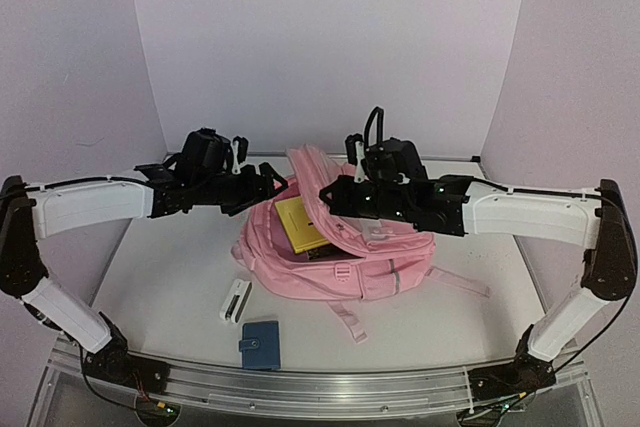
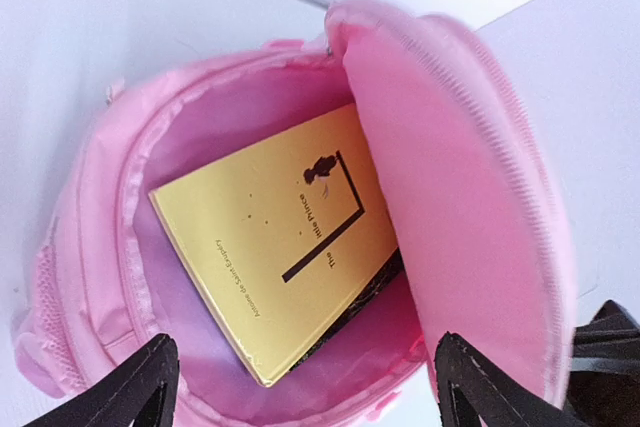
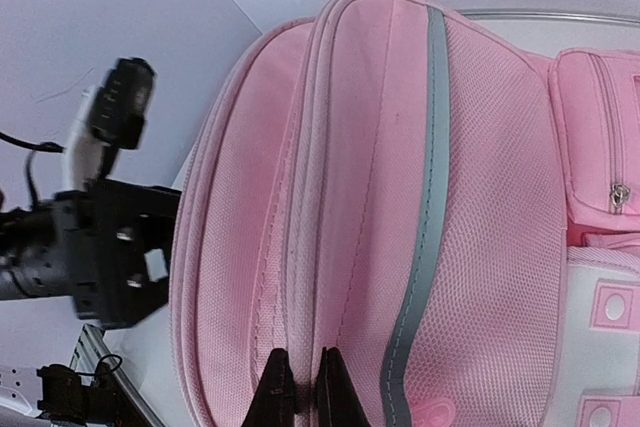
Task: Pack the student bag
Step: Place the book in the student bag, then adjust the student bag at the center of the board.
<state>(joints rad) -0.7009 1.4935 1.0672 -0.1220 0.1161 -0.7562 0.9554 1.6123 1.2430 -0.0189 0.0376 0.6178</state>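
Left pincer [image 2: 305, 357] gaped empty over book [image 2: 290, 237] lying inside bag [image 1: 400, 267]; right pincer [image 3: 303, 372] clamped flap [image 2: 460, 177] open. Next likely called for wallet [image 1: 260, 344] off surface [image 1: 170, 277].

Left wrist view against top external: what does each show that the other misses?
Left wrist only: the title on the yellow book, the student bag lining, and how wide the left end effector stands open. Top external only: a white object and a blue case on the table, plus the right end effector gripping the bag's opening. Both: the book lying inside the open bag.
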